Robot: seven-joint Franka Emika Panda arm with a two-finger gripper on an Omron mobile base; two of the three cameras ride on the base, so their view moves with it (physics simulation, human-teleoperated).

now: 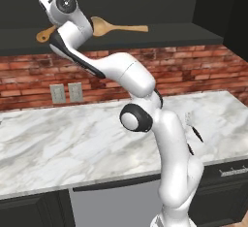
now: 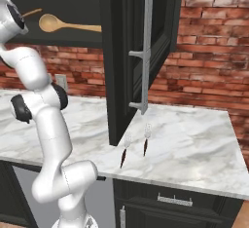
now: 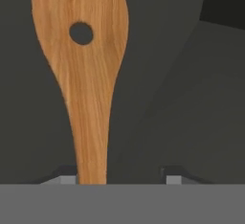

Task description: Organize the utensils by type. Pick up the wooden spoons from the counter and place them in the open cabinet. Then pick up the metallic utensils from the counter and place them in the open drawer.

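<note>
Right under the hand, the smaller orange-brown spoon (image 3: 86, 74) lies on the open cabinet (image 1: 145, 39) shelf, its handle running back between the gripper (image 3: 122, 177) fingertips, which stand spread and seem clear of it. Its long axis runs away from the hand, the holed, flared end pointing left and toward the shelf's front edge. If the hand pulls back askew, a finger could drag the spoon off the shelf's front edge. The larger light-tan spoon (image 1: 114, 27) lies along the shelf just beside. Two forks (image 2: 136, 146) wait near the counter (image 2: 194, 144) front edge.
</note>
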